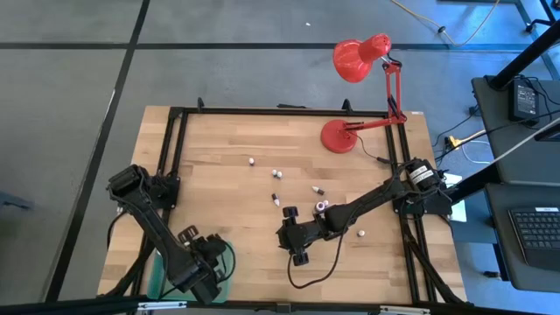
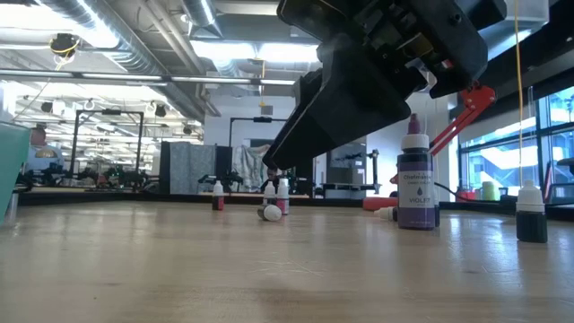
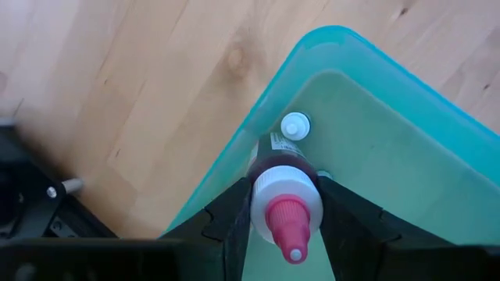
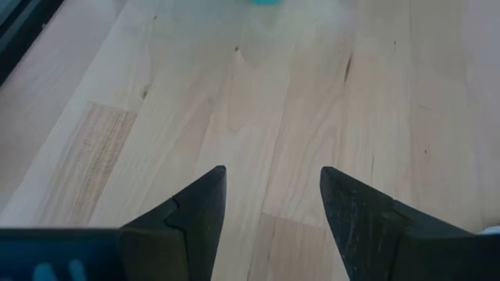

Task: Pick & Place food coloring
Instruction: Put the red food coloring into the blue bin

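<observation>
Even overhead light is falling on the wooden table, casting only soft, short shadows under the arms. In the low view, ceiling strip lights are glaring and windows at the far right are shining brightly, while the near tabletop is blurring out of focus. Both wrist views are looking soft, with mild wide-angle bending at their edges.

A red desk lamp stands at the far right corner of the wooden bench. A translucent green tray sits at the near left edge.
</observation>
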Available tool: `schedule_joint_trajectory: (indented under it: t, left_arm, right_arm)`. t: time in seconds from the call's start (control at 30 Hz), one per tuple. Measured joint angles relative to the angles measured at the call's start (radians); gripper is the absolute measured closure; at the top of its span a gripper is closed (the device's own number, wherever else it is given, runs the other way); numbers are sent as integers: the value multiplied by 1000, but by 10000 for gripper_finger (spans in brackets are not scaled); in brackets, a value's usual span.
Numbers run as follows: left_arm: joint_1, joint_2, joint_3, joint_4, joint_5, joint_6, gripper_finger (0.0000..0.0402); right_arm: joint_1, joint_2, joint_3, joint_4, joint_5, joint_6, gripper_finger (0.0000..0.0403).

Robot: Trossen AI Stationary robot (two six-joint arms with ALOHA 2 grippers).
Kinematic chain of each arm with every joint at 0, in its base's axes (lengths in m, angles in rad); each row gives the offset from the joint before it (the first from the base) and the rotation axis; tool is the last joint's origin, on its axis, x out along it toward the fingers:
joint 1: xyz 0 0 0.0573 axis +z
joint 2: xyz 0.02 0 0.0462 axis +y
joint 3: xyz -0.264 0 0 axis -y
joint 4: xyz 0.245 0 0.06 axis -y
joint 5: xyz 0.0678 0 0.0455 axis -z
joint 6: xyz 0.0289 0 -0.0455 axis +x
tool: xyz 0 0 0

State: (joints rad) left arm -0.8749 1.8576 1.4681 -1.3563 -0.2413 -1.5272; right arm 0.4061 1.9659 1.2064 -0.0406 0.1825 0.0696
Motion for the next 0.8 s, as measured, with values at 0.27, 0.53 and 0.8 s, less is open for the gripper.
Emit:
schedule_joint_trajectory:
  t: [0.27, 0.53, 0.8]
  left_arm:
    - [0, 0, 0, -2, -3, 12, 247]
    - [0, 0, 0, -30, 32, 12, 224]
    - [0, -1, 0, -108, 56, 13, 224]
  right_arm:
    - [0, 0, 0, 0, 0, 0, 193]
    - [0, 0, 0, 0, 0, 0, 193]
    - [0, 0, 0, 0, 0, 0, 193]
